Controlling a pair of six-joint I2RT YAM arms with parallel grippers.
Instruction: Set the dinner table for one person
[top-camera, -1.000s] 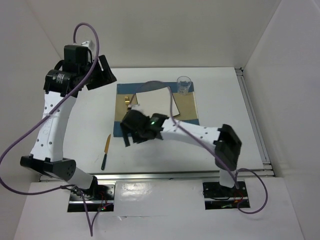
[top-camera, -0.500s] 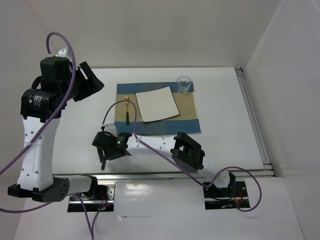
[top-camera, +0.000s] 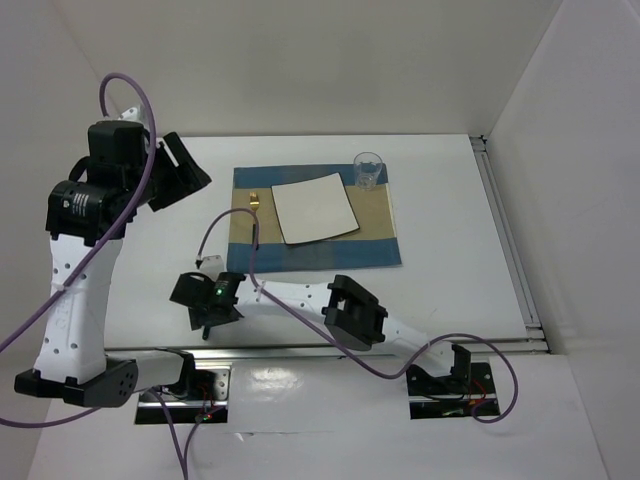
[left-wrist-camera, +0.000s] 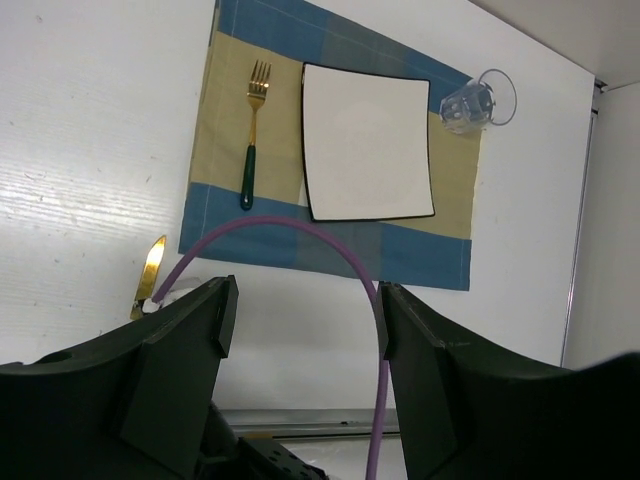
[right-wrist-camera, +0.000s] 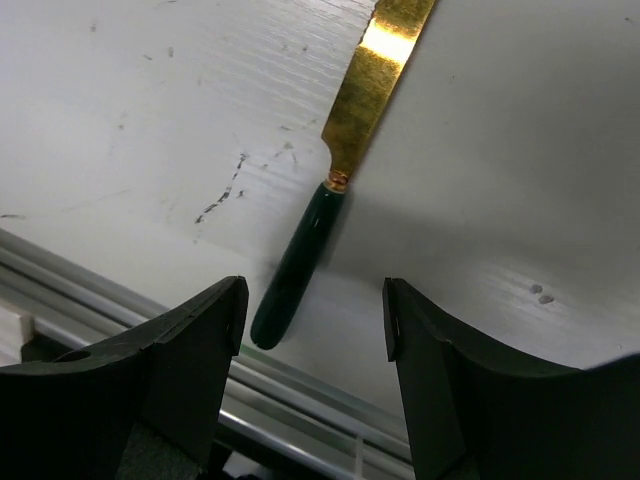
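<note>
Dinner table (top-camera: 450, 290): white tabletop filling the work area in front of both arm bases; its long axis runs from the robot's left to its right (a table points nowhere in particular).
Placemat (top-camera: 375, 225): striped cloth at the far middle of the table, apparently the base for the setting.
Plate (top-camera: 315, 208): square, centred on the placemat.
Fork (left-wrist-camera: 250, 150): on the placemat just left of the plate, tines away from the bases.
Glass (top-camera: 368, 170): at the placemat's far right corner.
Knife (right-wrist-camera: 335, 175): off the placemat, on bare table near the left front edge; green handle towards the bases, gold blade away.
Right gripper (right-wrist-camera: 310, 310): low over the knife, jaws apart and straddling the handle without touching, probably lined up for a pinch.
Left gripper (left-wrist-camera: 305, 310): raised high on the left, jaws apart and empty, likely parked clear.
</note>
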